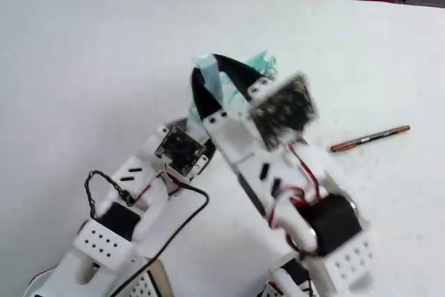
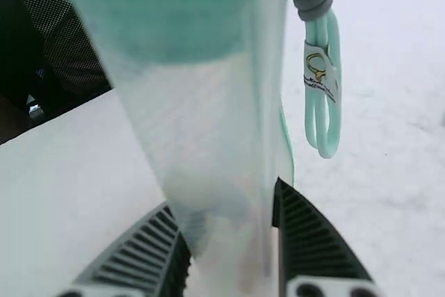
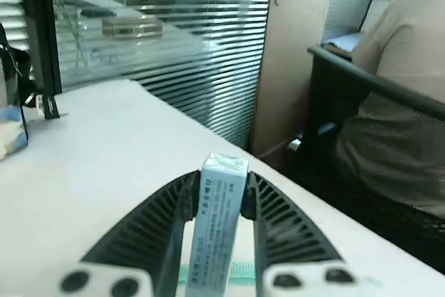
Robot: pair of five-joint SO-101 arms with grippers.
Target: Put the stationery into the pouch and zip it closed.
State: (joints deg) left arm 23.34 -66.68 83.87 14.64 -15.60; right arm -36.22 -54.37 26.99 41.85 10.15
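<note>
Pinched tight between the ribbed jaws of my left gripper (image 2: 222, 198) is the translucent mint pouch (image 2: 201, 102), which rises straight up from them, its loop strap (image 2: 323, 95) dangling beside it over the white table (image 1: 83, 53). My right gripper (image 3: 221, 179) is closed on a slim pale-blue printed box (image 3: 219, 227) that stands upright between the jaws, lifted above the table close beside the pouch. Farther out, an orange-brown pen (image 1: 370, 138) lies flat on the table, well apart from both arms.
</note>
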